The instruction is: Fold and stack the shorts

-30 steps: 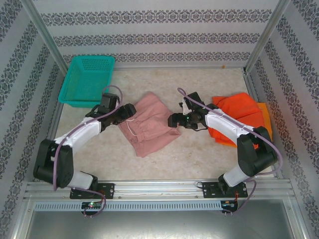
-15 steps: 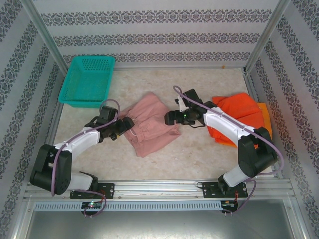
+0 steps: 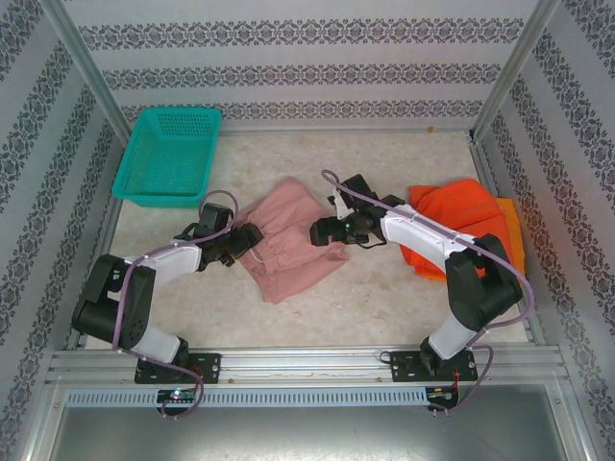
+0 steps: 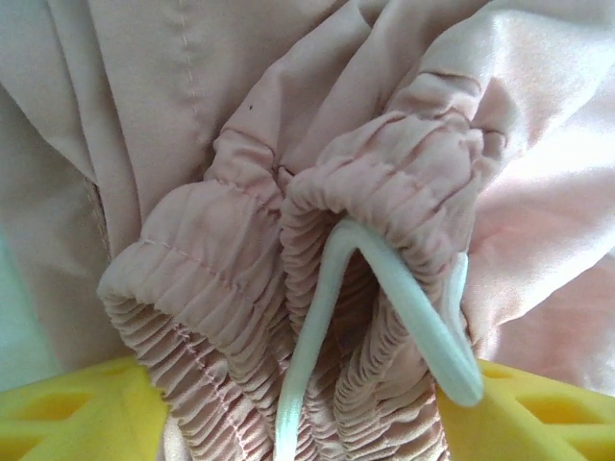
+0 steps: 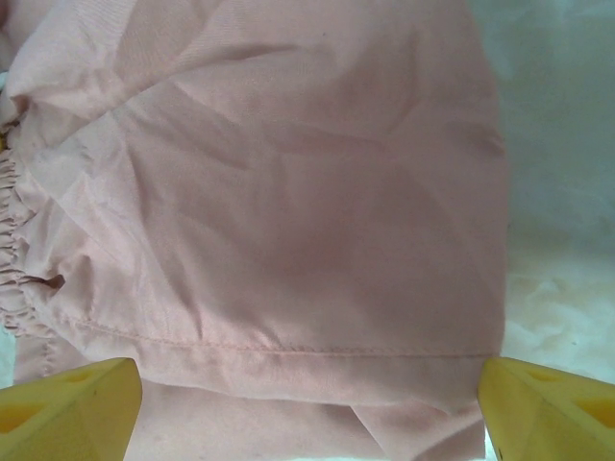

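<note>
Top view: the dusty pink shorts (image 3: pixel 288 240) lie rumpled mid-table, with the red-orange shorts (image 3: pixel 454 223) over at 3 o'clock on top of the yellow-orange shorts (image 3: pixel 512 230), and a teal basket (image 3: pixel 168 154) up at 10 o'clock. The left gripper (image 3: pixel 246 239) is at the pink pair's 9 o'clock edge and the right gripper (image 3: pixel 321 230) at its 3 o'clock edge. Left wrist: the yellow fingers (image 4: pixel 67 423) are spread wide, with the bunched waistband and the white drawstring (image 4: pixel 404 307) in between. Right wrist: the fingers (image 5: pixel 67 408) are also wide apart, straddling the hem and not pinching anything.
</note>
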